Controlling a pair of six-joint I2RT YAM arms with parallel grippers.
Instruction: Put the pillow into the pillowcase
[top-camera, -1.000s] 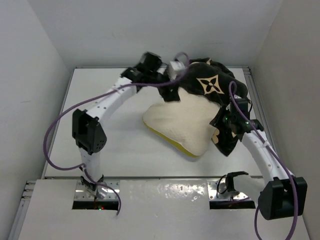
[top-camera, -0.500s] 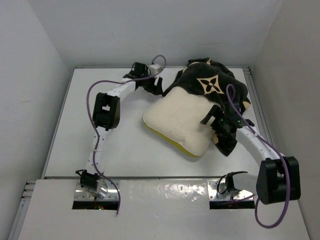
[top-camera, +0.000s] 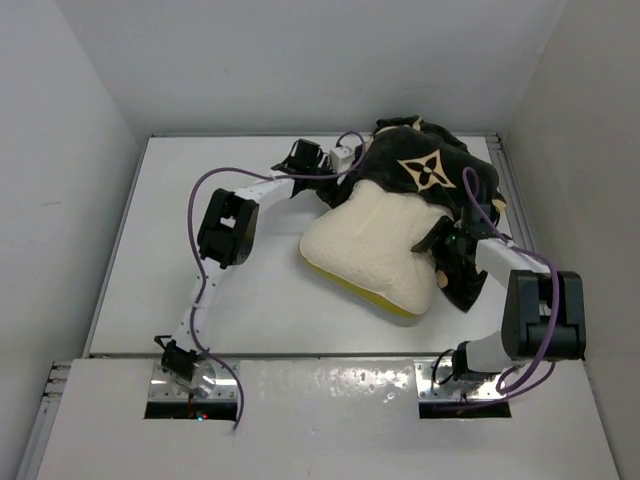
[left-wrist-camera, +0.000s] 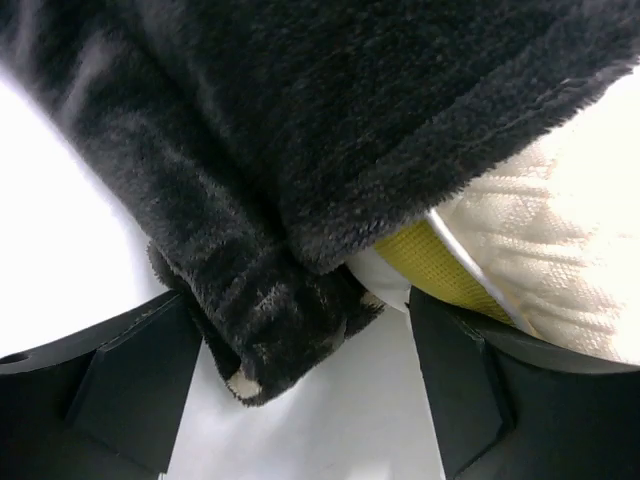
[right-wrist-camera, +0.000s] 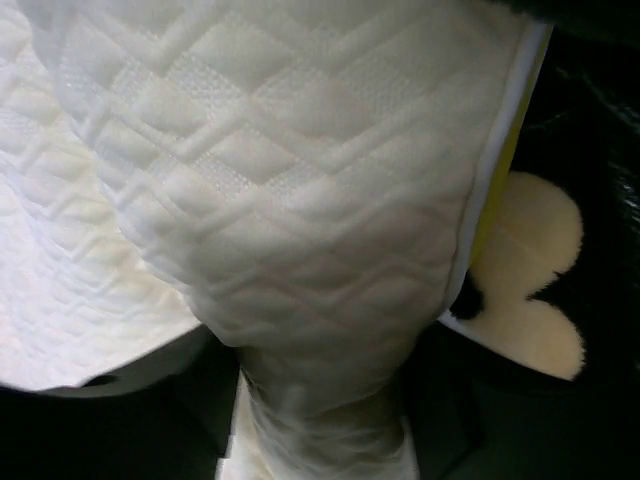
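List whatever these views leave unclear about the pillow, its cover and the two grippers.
1. Top view: the far end of the pillow, hidden under the pillowcase.
2. Right wrist view: whether the right gripper pinches the pillow; quilted fabric fills the picture and the gripper shows only as a dark blur.
3. Top view: the left gripper, its tips too small to see against the black cloth.

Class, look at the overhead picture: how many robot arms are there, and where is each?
2. The left arm reaches to the pillowcase at its left edge; the right arm bends in to the pillow at its right side. No others appear hidden.
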